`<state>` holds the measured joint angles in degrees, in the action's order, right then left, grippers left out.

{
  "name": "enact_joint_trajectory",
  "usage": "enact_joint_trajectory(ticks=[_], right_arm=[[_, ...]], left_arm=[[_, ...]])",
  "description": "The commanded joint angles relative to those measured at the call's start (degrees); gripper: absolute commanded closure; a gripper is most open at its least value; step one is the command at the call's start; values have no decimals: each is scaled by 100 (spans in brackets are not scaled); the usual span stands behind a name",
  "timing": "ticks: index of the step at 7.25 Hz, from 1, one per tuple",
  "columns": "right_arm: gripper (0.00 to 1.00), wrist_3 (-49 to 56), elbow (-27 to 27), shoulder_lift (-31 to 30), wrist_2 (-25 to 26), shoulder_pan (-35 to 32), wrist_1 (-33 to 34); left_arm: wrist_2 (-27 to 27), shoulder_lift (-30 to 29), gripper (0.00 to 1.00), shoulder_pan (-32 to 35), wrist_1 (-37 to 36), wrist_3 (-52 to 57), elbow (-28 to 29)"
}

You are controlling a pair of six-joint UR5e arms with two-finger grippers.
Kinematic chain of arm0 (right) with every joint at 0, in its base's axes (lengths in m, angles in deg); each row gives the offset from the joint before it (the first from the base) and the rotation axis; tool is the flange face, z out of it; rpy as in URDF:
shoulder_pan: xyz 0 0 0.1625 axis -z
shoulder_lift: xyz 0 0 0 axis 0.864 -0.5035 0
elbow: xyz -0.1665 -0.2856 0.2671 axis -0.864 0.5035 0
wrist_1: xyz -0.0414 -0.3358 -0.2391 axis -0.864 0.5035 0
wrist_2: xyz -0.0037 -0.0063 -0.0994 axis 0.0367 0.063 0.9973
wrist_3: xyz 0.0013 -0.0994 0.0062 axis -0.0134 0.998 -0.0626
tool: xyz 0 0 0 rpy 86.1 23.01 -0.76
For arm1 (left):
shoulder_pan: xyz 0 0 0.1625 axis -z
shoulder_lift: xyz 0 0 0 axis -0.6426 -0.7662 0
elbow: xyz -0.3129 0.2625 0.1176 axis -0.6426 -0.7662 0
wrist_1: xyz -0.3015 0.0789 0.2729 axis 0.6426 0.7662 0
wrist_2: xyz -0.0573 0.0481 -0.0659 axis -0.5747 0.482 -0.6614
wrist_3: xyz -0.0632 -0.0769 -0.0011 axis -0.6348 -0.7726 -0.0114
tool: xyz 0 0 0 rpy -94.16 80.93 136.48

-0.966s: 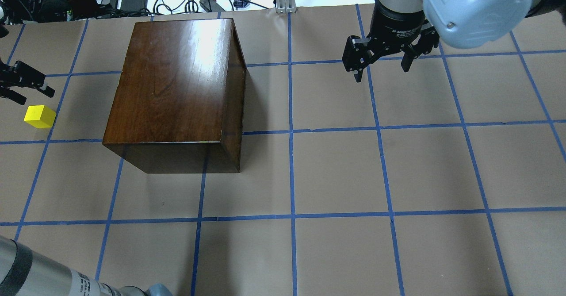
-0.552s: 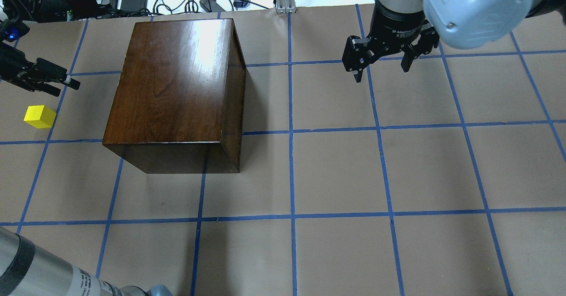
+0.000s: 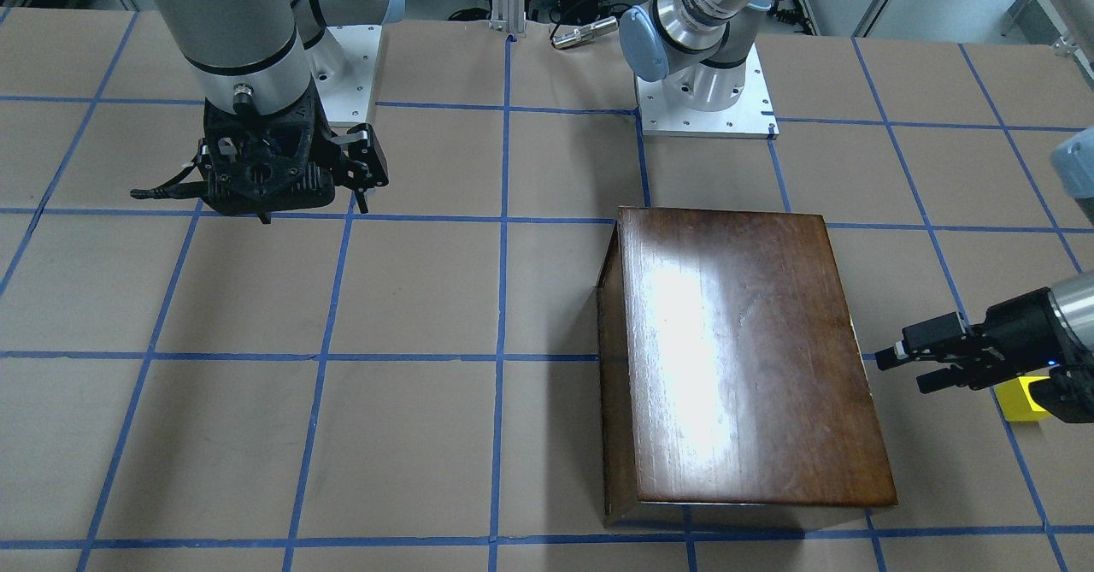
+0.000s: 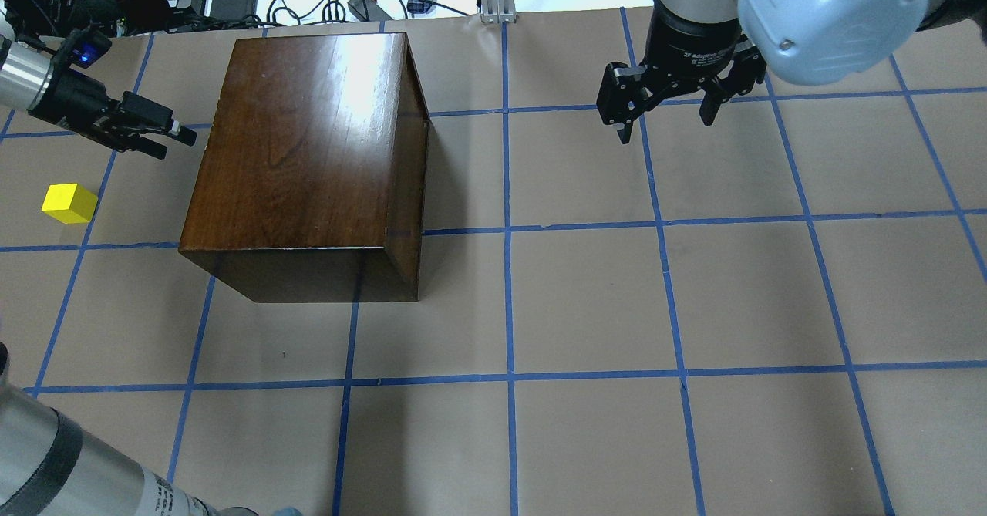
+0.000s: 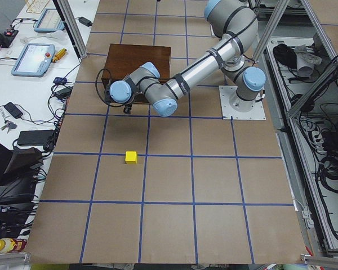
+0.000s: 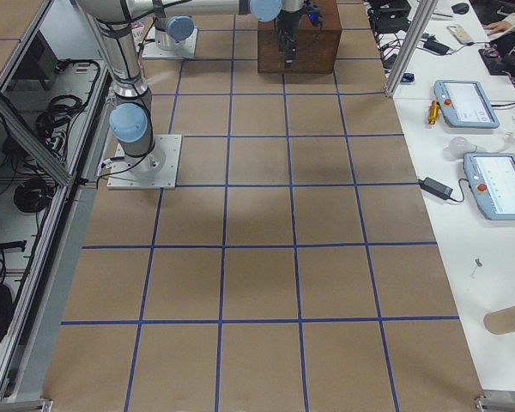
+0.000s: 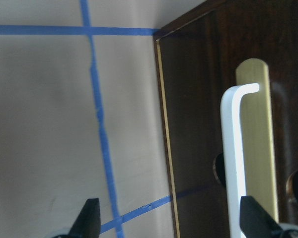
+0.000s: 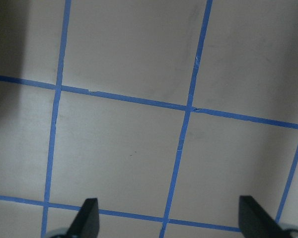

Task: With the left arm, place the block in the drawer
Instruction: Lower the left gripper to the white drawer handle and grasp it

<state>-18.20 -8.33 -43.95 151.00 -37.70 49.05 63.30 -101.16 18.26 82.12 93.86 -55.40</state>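
- The block [image 4: 69, 203] is lying on the table [image 4: 586, 300], behind the left gripper [image 4: 173, 142] and off to its side. It is well apart from the gripper and nothing is touching it.
- The drawer [image 7: 198, 99] is sitting shut in the wooden box [image 4: 308, 138], straight ahead of the gripper's fingertips. Opening it looks to be the step in hand.
- The left gripper is hanging released, fingers spread wide, carrying nothing and pointing at the drawer front.
- In the left wrist view the handle [image 7: 234, 163] is showing close to one finger rather than midway between the two. Shifting sideways until it is centred should be coming first, and closing only after that.
- The pull should be running straight out along the drawer's own line, since a slanted pull is likely to drag or twist the box on the table.
- The right gripper [image 4: 665, 123] is hovering released beyond the far side of the box, well apart and out of the way.
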Motion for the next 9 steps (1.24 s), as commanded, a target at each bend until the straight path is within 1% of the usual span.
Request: enact_joint_trajectory(ticks=[1, 6, 7, 8, 9], right_arm=[[0, -6, 0, 0, 0, 0, 0], [0, 2, 0, 0, 0, 0, 0], [0, 2, 0, 0, 0, 0, 0], [0, -6, 0, 0, 0, 0, 0], [0, -6, 0, 0, 0, 0, 0]], left_arm=[[-11, -89, 0, 169, -111, -69, -157], [103, -292, 0, 135, -182, -34, -122], [277, -309, 0, 117, -173, -34, -113], [410, -310, 0, 21, -182, -34, -104], [411, -310, 0, -154, -182, -17, -96]])
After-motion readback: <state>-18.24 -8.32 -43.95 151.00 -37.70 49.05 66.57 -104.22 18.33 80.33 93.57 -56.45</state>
